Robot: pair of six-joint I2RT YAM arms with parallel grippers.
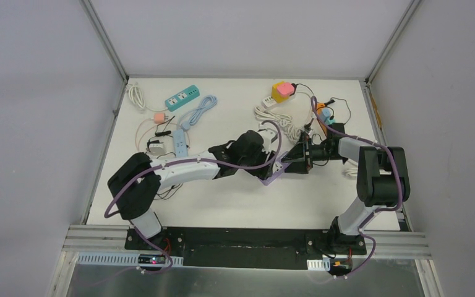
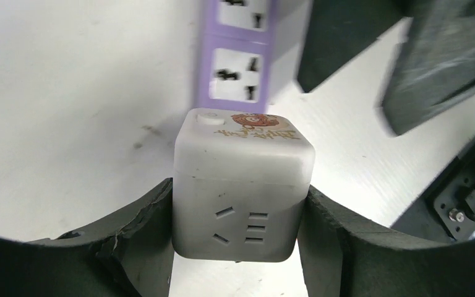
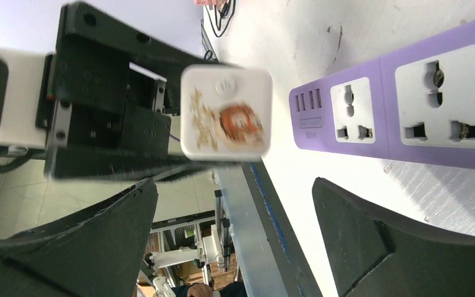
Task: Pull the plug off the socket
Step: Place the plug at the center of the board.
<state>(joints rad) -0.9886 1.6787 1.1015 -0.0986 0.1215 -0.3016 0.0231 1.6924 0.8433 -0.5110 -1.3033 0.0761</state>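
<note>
We've got the white cube adapter (image 2: 244,158) clamped in the left gripper (image 2: 241,204), one finger pressed flat on each side wall and the three-pin socket face turned toward the left wrist camera. The top of the cube carries a round button and a lion sticker. The cube sits clear of the purple power strip (image 3: 408,111): the right wrist view shows a gap of white bench between it and the strip's USB end. We can't tell how high it is off the bench (image 1: 222,204). The strip lies flat around the middle of the bench, a bit toward the right edge, with two universal outlets and the USB ports showing face-up. The right gripper (image 3: 234,185) has its jaws spread wide and grips nothing; it sits just beside the strip, with the far finger over the strip's long edge. From the top camera both arms meet over the middle of the bench, fingertips near each other. Along the far edge we see a teal power strip (image 1: 182,99), a coiled light-blue cable (image 1: 199,111), a yellow-and-pink cube socket (image 1: 282,91) and a white coiled cord (image 1: 136,96), all well apart from the grippers. A blue-and-white strip (image 1: 180,141) lies near the left arm.
</note>
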